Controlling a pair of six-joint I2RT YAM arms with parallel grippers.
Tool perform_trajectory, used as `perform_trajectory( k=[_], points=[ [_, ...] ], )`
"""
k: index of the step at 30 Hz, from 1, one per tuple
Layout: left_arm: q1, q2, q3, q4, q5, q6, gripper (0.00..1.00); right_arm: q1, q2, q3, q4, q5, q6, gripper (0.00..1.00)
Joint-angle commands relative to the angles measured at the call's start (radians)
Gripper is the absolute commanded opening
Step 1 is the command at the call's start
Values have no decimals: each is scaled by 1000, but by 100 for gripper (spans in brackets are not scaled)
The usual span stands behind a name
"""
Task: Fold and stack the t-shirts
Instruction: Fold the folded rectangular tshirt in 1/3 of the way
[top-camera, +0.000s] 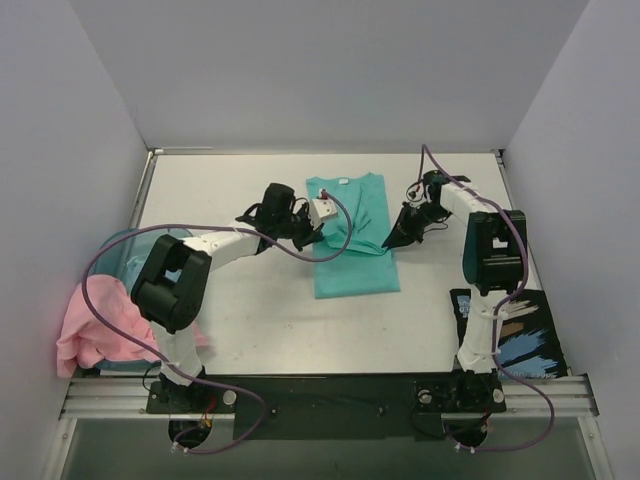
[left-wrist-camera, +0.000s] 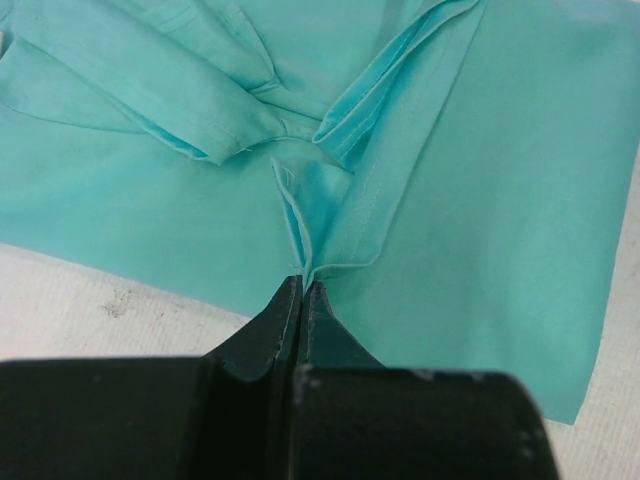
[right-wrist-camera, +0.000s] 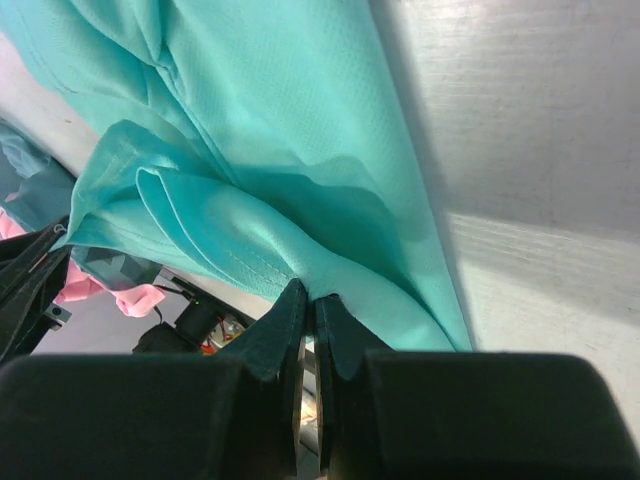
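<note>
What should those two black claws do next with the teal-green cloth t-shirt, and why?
Probably open both together and let go, to lay down this fold. The left gripper and right gripper are each shut on a bunched edge of the teal-green cloth t-shirt, on opposite sides, and it lies only partly folded on the pale grey table.

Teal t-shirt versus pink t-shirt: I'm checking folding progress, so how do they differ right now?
The teal t-shirt lies smoothed out mid-table with its sides folded in; the pink t-shirt sits in a crumpled heap at the left edge by the blue tub. The teal one is pinched by both the left gripper and the right gripper; nothing holds the pink one. Both are plain soft cloth, and neither is stacked yet.
</note>
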Motion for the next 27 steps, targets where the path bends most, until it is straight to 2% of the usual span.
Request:
perform_trajectory(
  k=[1, 13, 14, 15, 17, 18, 20, 22, 25, 26, 27],
  points=[
    [4, 33, 68, 65, -11, 11, 0, -17, 1, 36, -39, 20, 3, 0],
    [2, 76, 75, 78, -22, 15, 0, -25, -49, 22, -19, 121, 45, 0],
    [2, 79, 76, 72, -20, 21, 5, -25, -31, 25, -20, 126, 45, 0],
    [1, 85, 76, 69, -22, 28, 26, -25, -26, 31, -19, 135, 45, 0],
    [-5, 90, 82, 65, -52, 29, 53, -37, -8, 43, -11, 150, 56, 21],
    [-5, 91, 91, 62, -69, 28, 56, -43, -9, 53, -10, 164, 62, 37],
    [-4, 91, 117, 46, -141, 25, 62, -45, -20, 102, -10, 204, 60, 44],
    [1, 91, 157, 7, -259, 40, 63, -45, -37, 166, -10, 239, 51, 46],
    [4, 79, 211, -74, -304, 89, 63, -37, -97, 186, -13, 314, 19, 47],
    [4, 73, 217, -105, -296, 90, 63, -34, -114, 174, -11, 323, -6, 43],
    [4, 62, 220, -118, -284, 95, 61, -23, -141, 138, -11, 331, -24, 35]
  ],
)
